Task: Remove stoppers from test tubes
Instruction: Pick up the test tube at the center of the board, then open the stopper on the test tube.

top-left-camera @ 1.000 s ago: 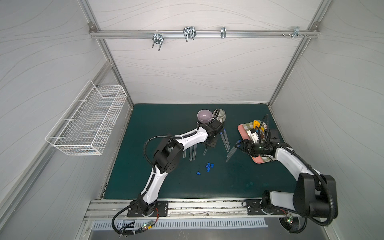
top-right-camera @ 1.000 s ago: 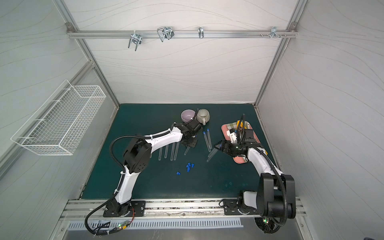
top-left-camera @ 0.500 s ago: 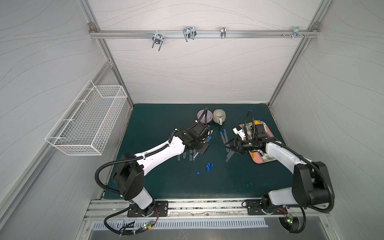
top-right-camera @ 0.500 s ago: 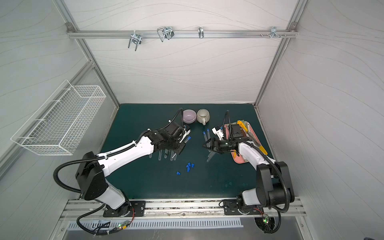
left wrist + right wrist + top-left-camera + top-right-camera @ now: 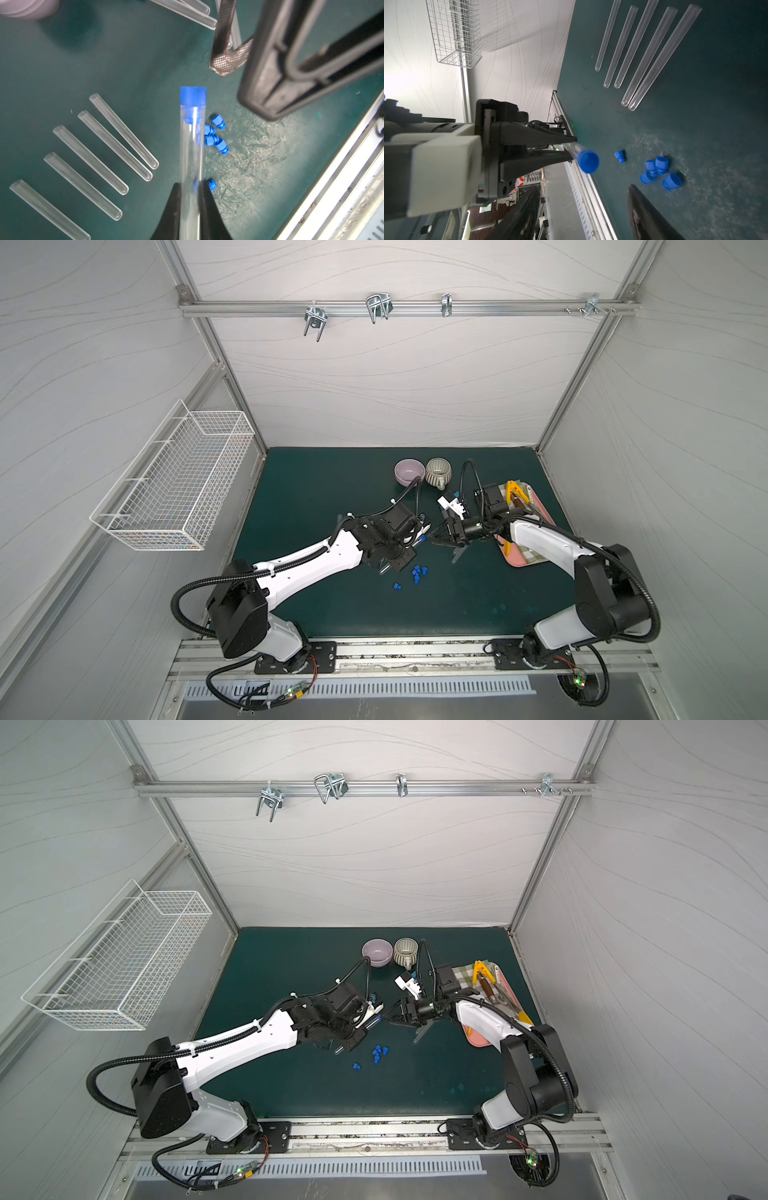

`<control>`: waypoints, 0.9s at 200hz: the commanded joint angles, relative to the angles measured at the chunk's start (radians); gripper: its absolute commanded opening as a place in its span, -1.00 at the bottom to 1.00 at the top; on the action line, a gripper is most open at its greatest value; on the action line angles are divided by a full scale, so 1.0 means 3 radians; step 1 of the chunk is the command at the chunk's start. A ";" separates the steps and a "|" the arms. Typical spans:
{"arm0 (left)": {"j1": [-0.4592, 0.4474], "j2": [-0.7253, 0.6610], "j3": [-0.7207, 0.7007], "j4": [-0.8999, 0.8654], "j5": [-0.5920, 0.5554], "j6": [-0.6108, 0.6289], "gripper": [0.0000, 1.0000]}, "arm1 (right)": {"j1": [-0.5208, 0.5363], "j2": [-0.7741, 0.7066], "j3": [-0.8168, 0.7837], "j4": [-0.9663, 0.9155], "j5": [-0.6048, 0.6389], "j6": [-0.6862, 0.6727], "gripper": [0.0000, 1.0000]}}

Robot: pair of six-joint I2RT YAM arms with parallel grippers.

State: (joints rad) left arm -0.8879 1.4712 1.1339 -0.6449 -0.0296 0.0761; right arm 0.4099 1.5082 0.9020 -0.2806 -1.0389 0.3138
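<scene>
Dark green mat (image 5: 316,497), bimanual cell.

1. Left gripper (image 5: 190,187): pinching a test tube (image 5: 191,145) clear of the mat. A blue stopper (image 5: 193,95) sits in the end farthest from the jaws.
2. Right gripper (image 5: 441,534): jaws spread, facing that stopper, not yet around it.
3. Beneath the held tube: five loose stoppers (image 5: 656,170).
4. Beside the left gripper: five bare tubes (image 5: 639,52).

Progress, as judged: five done, one in hand. More tubes (image 5: 199,14) lie beyond the right gripper, caps unclear.

Only the wrist views resolve these counts; all the views show both arms meeting.

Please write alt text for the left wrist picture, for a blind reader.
The left gripper holds a clear test tube closed by a blue stopper. Five uncapped tubes in a row and loose stoppers lie on the green mat.
</scene>
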 commanded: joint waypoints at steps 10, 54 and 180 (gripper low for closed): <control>-0.0031 -0.0056 0.0000 0.0115 0.0052 0.0116 -0.96 | 0.0035 0.0088 0.0072 0.0043 -0.0131 -0.0034 0.18; -0.0061 -0.0110 -0.0060 0.0176 0.0167 0.0165 -0.96 | 0.0078 0.0196 0.0112 0.0070 -0.0175 -0.0034 0.09; -0.0098 -0.0113 -0.0093 0.0212 0.0160 0.0177 -0.96 | 0.0162 0.0266 0.0133 0.0093 -0.0280 -0.0042 -0.42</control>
State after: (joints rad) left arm -0.9127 1.4590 1.1088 -0.6163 0.0158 0.1055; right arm 0.4458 1.5803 0.9302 -0.2535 -1.0863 0.3222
